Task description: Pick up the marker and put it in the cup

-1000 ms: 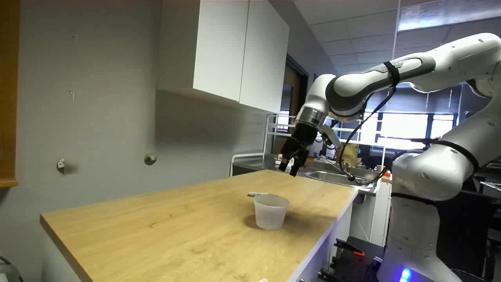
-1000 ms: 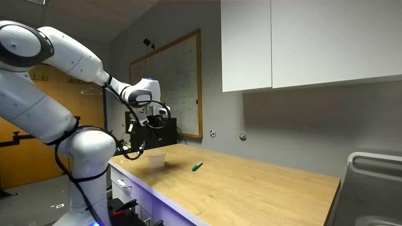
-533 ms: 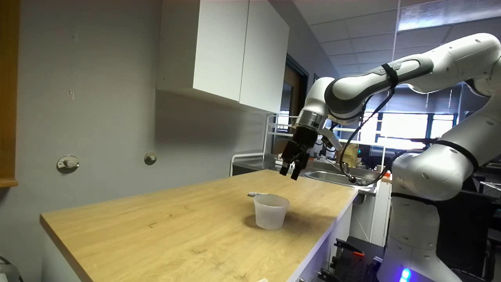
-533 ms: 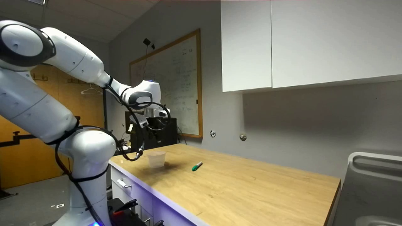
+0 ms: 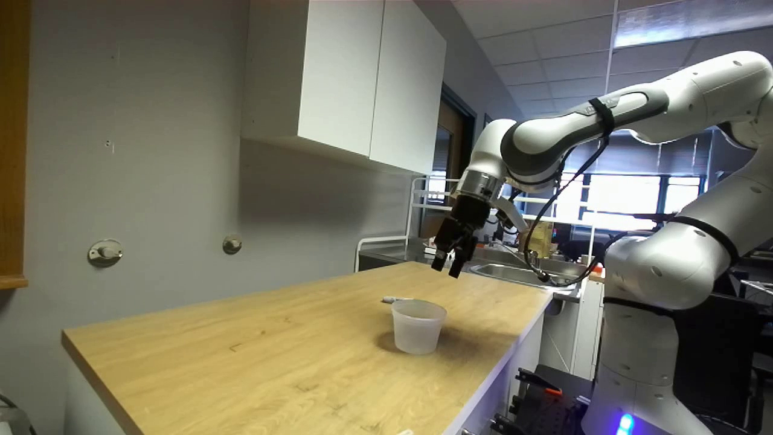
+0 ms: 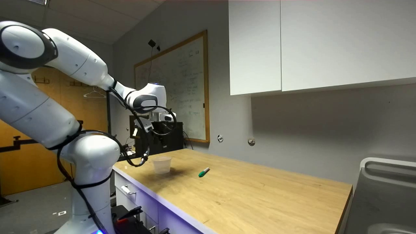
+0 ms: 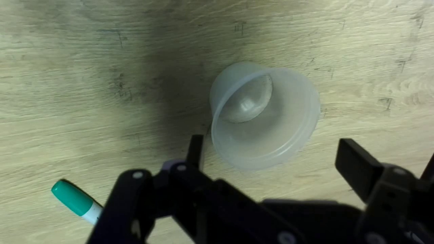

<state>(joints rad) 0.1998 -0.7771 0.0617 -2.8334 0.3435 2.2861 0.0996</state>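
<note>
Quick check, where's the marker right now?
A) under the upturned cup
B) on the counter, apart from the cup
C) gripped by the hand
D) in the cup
B: in an exterior view the marker lies on the counter, with a visible gap between it and the upright cup.

The arm (image 5: 658, 272) stands on its base (image 5: 637, 374), where a blue light (image 5: 625, 422) glows. The upper arm (image 6: 35, 107) leans back to the elbow (image 6: 21, 45); from there the forearm (image 6: 81, 61) slopes forward and down to the wrist (image 6: 151, 97), which is bent downward. In an exterior view the gripper (image 5: 446, 267) hangs aslant below it, pointing down. In the wrist view it shows along the lower edge, its 2 fingers (image 7: 357, 169) well apart, black and slightly blurred, 1 tip near the middle, 1 toward the right
</note>
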